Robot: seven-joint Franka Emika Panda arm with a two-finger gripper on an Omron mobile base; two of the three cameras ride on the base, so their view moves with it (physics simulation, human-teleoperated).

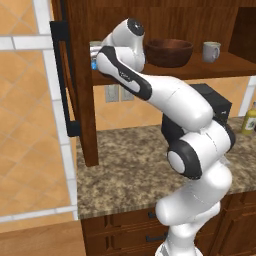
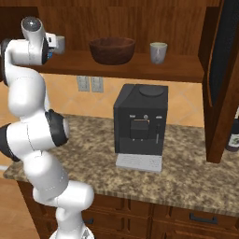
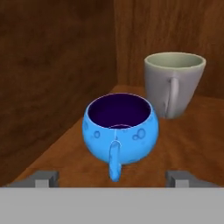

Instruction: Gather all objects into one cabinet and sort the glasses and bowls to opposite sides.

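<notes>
In the hand view a bright blue mug with a dark inside stands on the cabinet shelf, its handle turned toward me. My gripper is open: its fingertips sit wide apart on either side of the handle without touching it. Behind the blue mug, to the right, is a pale grey-white mug. In the base views, the wooden bowl is at mid-shelf. Another pale mug stands to the right of the bowl. My arm reaches to the shelf's left end.
The cabinet door hangs open at the left, its black bar handle facing out. A black coffee machine sits on the granite counter below the shelf. A bottle is at the counter's right end.
</notes>
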